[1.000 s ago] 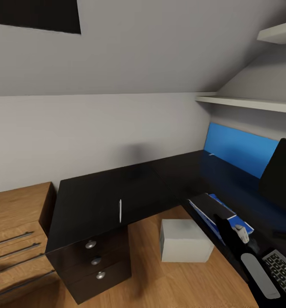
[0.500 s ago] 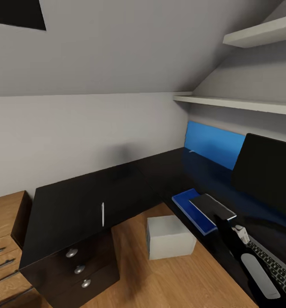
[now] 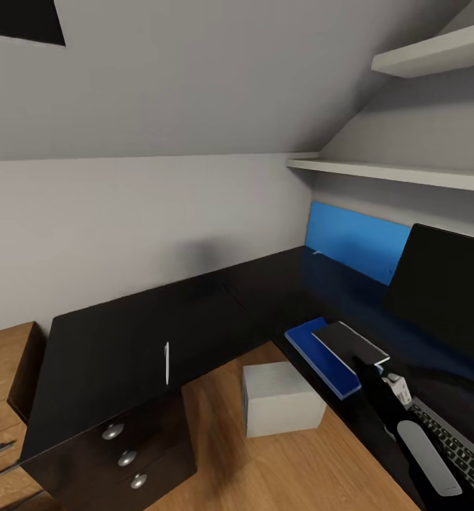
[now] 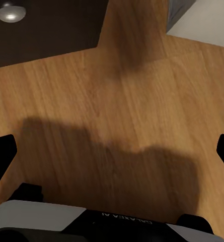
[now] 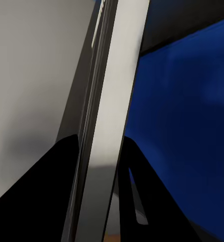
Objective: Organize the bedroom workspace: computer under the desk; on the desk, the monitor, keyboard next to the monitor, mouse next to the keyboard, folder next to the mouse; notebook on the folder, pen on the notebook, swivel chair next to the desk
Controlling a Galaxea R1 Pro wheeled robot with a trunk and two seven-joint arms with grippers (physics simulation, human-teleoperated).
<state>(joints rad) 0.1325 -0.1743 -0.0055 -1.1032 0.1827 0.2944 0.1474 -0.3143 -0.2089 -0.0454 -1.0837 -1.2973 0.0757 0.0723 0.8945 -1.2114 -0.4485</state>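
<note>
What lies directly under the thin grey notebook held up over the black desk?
The bright blue folder lies flat on the black desk beneath the thin grey notebook, which the right pincer grips by its edge. The notebook covers the folder's far part.

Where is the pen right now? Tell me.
In the head view the pen lies on the desk top's left part, near the front edge above the drawer unit, left of the computer on the floor.

Right arm (image 3: pixel 420 454): black links, one long pale grey oval cover panel, small white fitting near the wrist
Right tool (image 5: pixel 99 166): black fingers, smooth, broad at base
Left tool (image 4: pixel 112 151): black fingertips at both frame edges
Left wrist housing (image 4: pixel 51 222): pale grey shell, black collar, faint white lettering, unreadable
</note>
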